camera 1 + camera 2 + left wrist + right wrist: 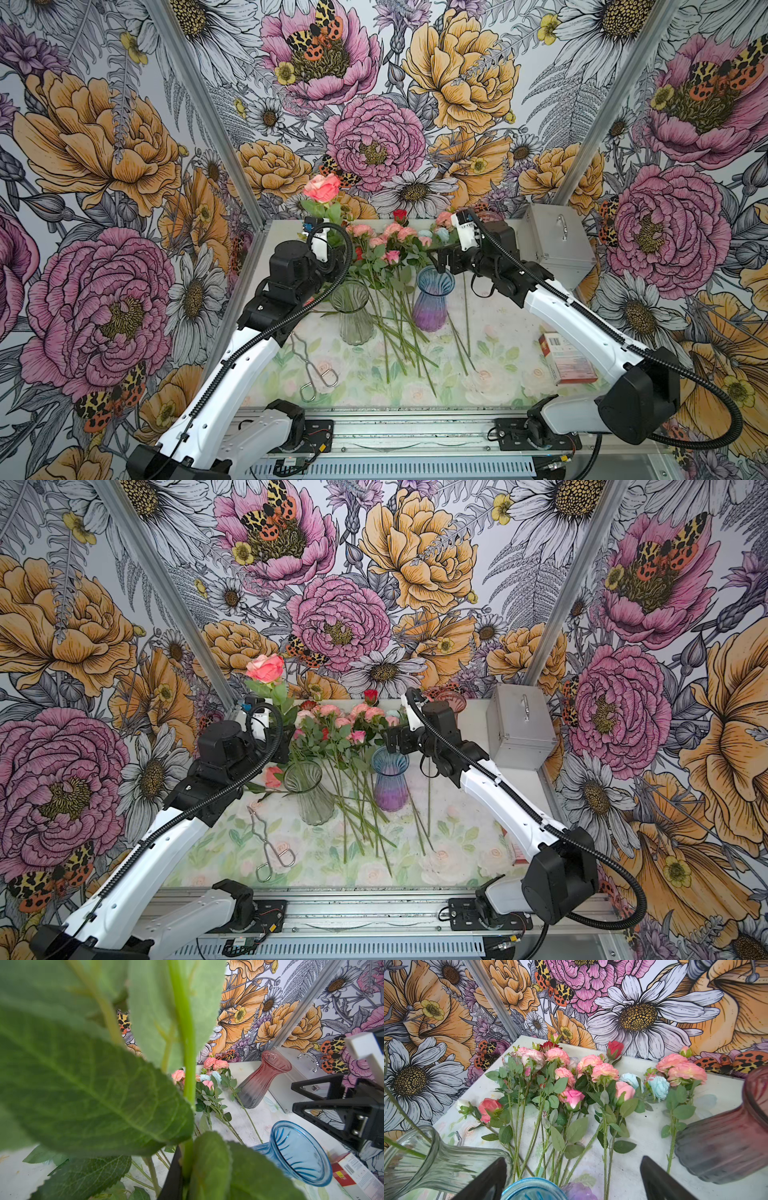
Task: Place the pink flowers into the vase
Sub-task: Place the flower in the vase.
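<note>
One pink rose is held aloft, its green stem pinched between the pressed-together jaws of the left gripper, with the bloom upright over the far left of the table, just behind the clear vase. No bloom is seen standing in any vase, so the task is judged barely begun. A thin green stem is seen at the clear vase's mouth in the right wrist view, but whether it is the held stem's lower end cannot be told. The remaining pink flowers are laid flat in a bunch, heads towards the back wall, stems running between the clear vase and the blue vase. The right gripper is spread wide and empty just above the blue vase's rim. Three vases are counted, the third being a pink vase at the back. Roughly a dozen pink heads are counted on the table, with at least two red buds and two pale blue blooms; an exact stem count is prevented by overlap. One pair of tongs, one metal box and one carton are also present.
</note>
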Controlling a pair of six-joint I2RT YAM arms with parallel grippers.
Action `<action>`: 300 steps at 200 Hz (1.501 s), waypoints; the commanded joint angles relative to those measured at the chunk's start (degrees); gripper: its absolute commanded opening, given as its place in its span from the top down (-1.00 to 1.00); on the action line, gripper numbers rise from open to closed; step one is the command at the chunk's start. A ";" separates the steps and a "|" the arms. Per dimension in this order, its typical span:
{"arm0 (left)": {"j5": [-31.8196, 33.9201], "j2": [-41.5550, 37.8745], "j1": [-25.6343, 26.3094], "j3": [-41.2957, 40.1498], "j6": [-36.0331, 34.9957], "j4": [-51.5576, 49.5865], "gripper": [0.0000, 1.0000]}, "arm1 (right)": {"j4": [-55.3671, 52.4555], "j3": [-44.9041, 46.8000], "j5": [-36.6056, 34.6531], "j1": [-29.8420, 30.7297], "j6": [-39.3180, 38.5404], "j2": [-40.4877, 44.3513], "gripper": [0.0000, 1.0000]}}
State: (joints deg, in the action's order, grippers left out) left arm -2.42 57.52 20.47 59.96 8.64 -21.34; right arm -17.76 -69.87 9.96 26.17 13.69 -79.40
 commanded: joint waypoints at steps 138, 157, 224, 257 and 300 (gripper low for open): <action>6.16 2.84 4.71 -1.31 1.86 1.55 0.76 | 0.22 -0.12 0.90 -0.37 0.46 0.36 -0.99; 6.20 3.37 4.83 -2.33 3.26 1.63 0.76 | 0.17 -0.15 0.79 -0.42 0.37 0.80 -0.99; 6.72 4.62 5.44 -2.85 4.98 1.53 0.59 | 0.18 -0.30 1.30 -0.42 0.80 0.97 -0.99; 6.66 4.70 5.50 -2.57 5.29 1.31 0.58 | 0.16 0.49 0.88 -0.42 0.61 1.96 -0.99; 6.82 3.41 6.51 -2.57 5.51 0.66 0.28 | 0.04 0.86 0.78 -0.50 0.46 2.31 -0.99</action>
State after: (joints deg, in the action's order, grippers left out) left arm 3.25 62.30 26.13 57.23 13.50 -20.51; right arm -17.76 -69.47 10.81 26.15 13.93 -78.76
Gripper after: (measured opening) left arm 0.335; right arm 0.994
